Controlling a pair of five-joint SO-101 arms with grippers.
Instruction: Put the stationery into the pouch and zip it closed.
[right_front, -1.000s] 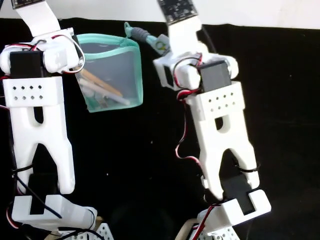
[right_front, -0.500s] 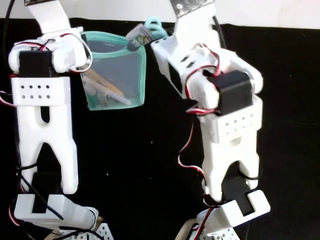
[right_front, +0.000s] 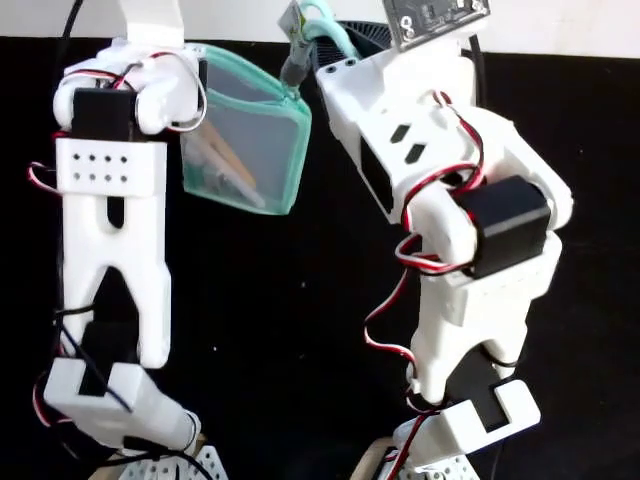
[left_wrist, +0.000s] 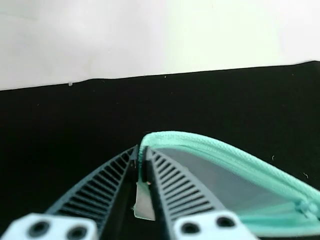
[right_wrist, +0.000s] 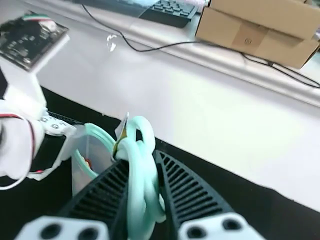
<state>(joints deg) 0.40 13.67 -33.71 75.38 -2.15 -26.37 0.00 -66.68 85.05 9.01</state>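
Showing a see-through teal pouch (right_front: 250, 150) held up off the black table (right_front: 300, 330) between two white arms. Grips one end with the left gripper (left_wrist: 142, 156), fingers pressed together on a small tab (left_wrist: 143, 205) at the pouch's corner. Pinches the zip's teal loop (right_wrist: 142, 145) at the other end with the right gripper (right_wrist: 141, 162), fingers clamped on the cord and raised near the table's far edge. Hangs tilted, loop end highest.

Holds the stationery (right_front: 225, 165) inside: a few pencil-like sticks, seen through the wall, lying slantwise toward the lower side.

Judging progress: looks done as to packing, with the sticks already in the pouch. Looks hardly begun as to zipping. From the left wrist, shows the teal edges spreading apart from the left gripper, with an open gap between them toward the far end. Still leaves pulling the zip closed along the mouth, then setting the pouch down and letting go.
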